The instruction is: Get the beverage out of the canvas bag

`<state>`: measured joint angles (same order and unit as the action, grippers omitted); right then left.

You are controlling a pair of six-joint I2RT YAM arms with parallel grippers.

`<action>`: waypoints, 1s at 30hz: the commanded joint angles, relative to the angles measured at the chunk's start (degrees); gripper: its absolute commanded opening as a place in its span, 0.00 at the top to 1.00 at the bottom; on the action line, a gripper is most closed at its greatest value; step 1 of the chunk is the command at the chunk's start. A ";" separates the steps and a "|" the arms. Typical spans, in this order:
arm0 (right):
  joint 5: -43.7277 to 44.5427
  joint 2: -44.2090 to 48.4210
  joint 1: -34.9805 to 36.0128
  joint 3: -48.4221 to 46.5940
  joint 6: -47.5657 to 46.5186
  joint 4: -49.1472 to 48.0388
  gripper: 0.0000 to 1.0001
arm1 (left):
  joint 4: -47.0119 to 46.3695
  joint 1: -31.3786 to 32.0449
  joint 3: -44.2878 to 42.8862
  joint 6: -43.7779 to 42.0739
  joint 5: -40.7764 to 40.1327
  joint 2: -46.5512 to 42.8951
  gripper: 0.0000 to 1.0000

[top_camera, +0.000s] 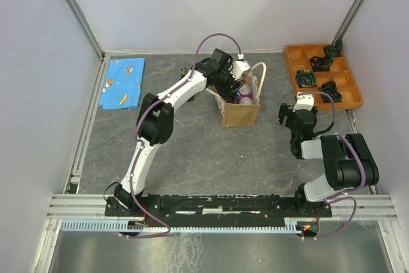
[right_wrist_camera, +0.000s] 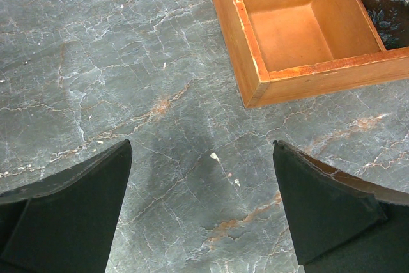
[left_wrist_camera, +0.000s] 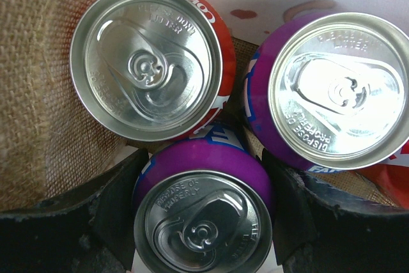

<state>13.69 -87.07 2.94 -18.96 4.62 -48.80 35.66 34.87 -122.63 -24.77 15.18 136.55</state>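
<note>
Reaching down into the canvas bag [top_camera: 241, 114], which stands upright mid-table towards the far side, left of the orange tray [top_camera: 289, 62], we have the L gripper [left_wrist_camera: 204, 155] straddling one purple can [left_wrist_camera: 203, 225]. There's a finger close against each side, but we can't tell whether they're pressing or just bracketing it. Two more cans crowd close beside it, a red can [left_wrist_camera: 147, 62] and a second purple can [left_wrist_camera: 339, 91]. R gripper [right_wrist_camera: 203, 148] hangs spread wide over bare table [right_wrist_camera: 96, 62] by the tray's corner, holding nothing. Risks as we see them: the bag looks light, so w/ nothing steadying it a lift could drag it up or tip it. The neighbours may ride up w/ our can, and a weak pinch on slick aluminium could slip.
</note>
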 commanded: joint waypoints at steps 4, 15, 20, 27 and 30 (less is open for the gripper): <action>-0.42 0.50 -0.15 -1.60 -0.16 -1.40 0.01 | -1.98 -0.60 -3.67 1.63 4.44 -6.46 0.97; -0.47 0.50 -0.17 -1.60 -0.21 -1.42 0.01 | -2.13 -0.58 -11.13 2.61 3.09 -13.68 0.97; -0.42 0.56 -0.13 -1.61 -0.21 -1.40 0.01 | -1.72 -0.61 -12.12 2.78 2.69 -15.28 0.97; -0.42 0.51 -0.13 -1.58 -0.15 -1.40 0.01 | -1.50 -0.68 -13.57 2.99 1.67 -19.16 0.97; -0.42 0.51 -0.17 -1.60 -0.15 -1.39 0.01 | -0.28 -1.20 -15.73 2.45 -0.81 -20.40 0.97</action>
<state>13.69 -87.07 2.94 -18.96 4.64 -48.80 39.03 34.35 -132.07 -23.40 16.49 123.00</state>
